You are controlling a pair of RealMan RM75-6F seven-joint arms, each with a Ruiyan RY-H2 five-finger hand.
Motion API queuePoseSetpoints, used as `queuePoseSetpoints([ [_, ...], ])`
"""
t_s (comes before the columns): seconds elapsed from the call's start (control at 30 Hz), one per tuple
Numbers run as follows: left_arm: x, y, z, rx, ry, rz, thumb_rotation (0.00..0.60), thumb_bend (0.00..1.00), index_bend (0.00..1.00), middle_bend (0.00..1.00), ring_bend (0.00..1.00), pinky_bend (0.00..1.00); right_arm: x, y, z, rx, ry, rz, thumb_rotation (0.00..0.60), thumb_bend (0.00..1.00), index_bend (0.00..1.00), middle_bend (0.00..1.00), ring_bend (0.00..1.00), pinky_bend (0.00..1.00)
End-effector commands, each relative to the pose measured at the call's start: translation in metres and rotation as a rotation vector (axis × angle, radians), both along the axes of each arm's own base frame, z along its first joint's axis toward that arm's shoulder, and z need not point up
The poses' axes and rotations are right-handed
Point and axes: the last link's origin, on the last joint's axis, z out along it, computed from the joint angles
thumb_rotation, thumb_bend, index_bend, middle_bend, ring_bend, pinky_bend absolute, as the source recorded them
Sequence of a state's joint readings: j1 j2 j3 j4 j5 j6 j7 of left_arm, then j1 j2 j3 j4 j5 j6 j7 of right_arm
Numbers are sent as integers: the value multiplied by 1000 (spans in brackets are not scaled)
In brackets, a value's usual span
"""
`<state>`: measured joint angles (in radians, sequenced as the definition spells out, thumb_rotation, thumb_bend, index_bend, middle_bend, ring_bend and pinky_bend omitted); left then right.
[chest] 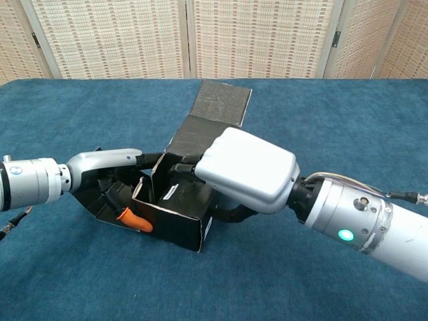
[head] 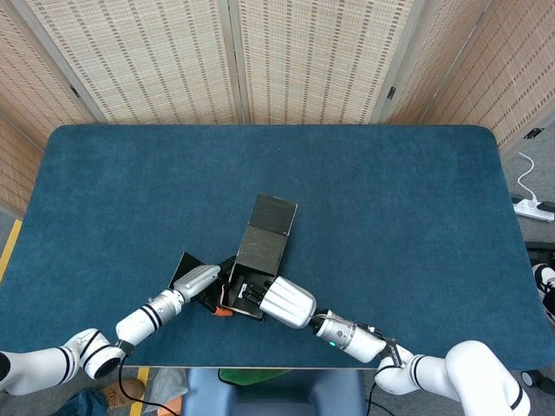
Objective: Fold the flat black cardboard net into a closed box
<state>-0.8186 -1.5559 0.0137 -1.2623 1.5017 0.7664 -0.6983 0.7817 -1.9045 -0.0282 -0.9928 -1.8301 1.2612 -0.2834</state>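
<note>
Right hand (chest: 244,170): lay over the near right side of the box, fingers (chest: 179,167) curled down onto its top edge and into the opening; gripped that wall, seemingly, since the palm hid the contact.
Left hand (chest: 110,175): reached in from the left, dark fingers with an orange tip (chest: 134,219) tucked against the left side flap; touched the flap, a firm hold could not be told.
Chest view only: showed the white label on the inner wall, the open cavity of the box and the raised front wall.
Head view only: showed both hands (head: 286,300) (head: 197,279) meeting at the box from above, and the whole layout on the table.
Cardboard net (chest: 172,215): black, partly folded into an open-topped box; long lid panel (chest: 212,115) stretched flat away toward the far edge; left flap (head: 186,262) splayed outward.
Place: near the front edge of the blue table (head: 390,199), left of its middle.
Backdrop: woven folding screens (head: 295,52) past the far edge.
</note>
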Motion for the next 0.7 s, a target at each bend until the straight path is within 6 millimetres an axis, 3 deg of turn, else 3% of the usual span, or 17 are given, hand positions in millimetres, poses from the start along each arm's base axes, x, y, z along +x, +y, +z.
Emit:
queuePoseSetpoints([
  [0.03, 1, -1, 0, 1, -2, -4, 600, 180, 99, 132, 448, 538, 2, -2, 0, -5, -2, -3, 600, 208, 327, 382, 728, 1000],
  [0.47, -2, 2, -4, 21, 4, 14, 600, 180, 252, 253, 467, 555, -1, -4, 1, -2, 31, 2, 600, 213, 327, 379, 727, 1000],
  [0.7, -2, 3, -5, 23, -2, 25, 600, 180, 278, 279, 474, 558, -8, -4, 5, -3, 40, -8, 600, 214, 327, 369, 727, 1000],
])
